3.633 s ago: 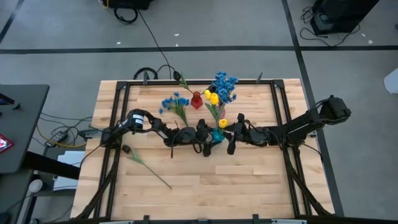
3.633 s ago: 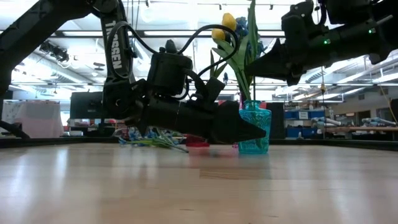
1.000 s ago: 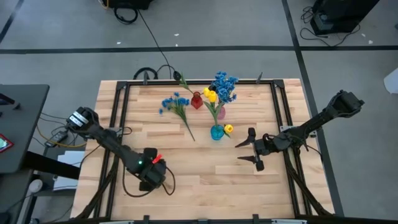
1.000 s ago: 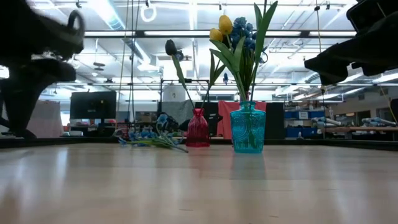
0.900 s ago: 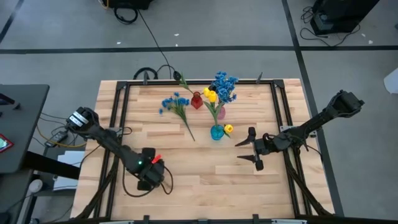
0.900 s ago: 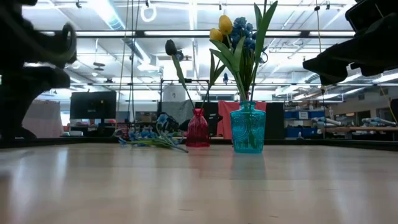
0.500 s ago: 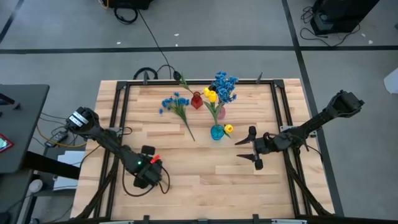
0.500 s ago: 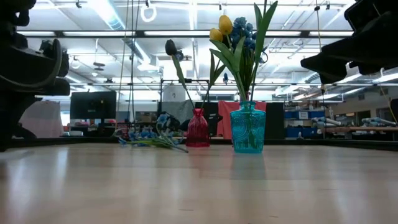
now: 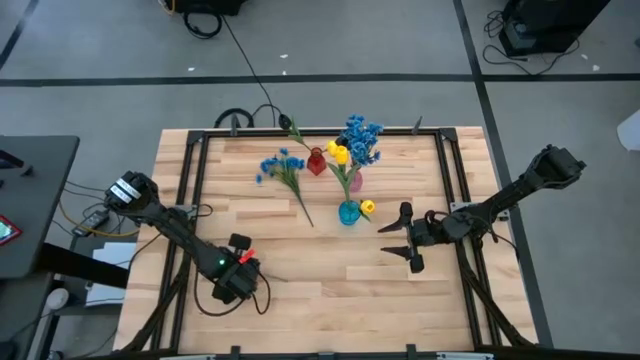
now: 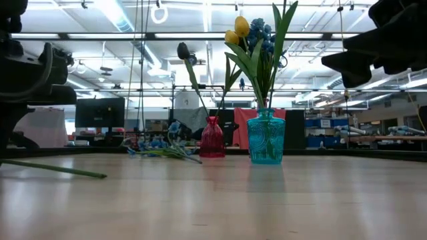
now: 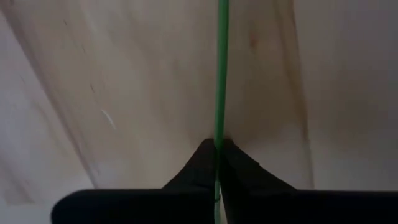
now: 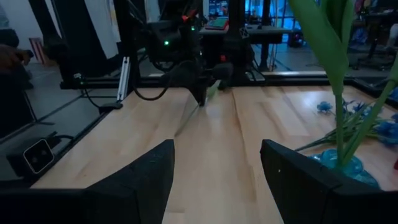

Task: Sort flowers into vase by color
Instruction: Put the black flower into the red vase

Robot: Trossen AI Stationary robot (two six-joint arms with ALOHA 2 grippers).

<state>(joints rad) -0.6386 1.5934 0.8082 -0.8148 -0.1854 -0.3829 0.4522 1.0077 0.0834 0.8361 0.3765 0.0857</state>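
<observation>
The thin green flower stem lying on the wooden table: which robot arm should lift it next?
Left. Its end effector is shut on the thin green stem; the right end effector hangs open beside the teal glass vase.

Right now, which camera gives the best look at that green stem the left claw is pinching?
The left wrist view: the green stem runs straight out from the shut left gripper. The low view shows it lying along the table; the high view barely shows it; the right wrist view shows it far off.
</observation>
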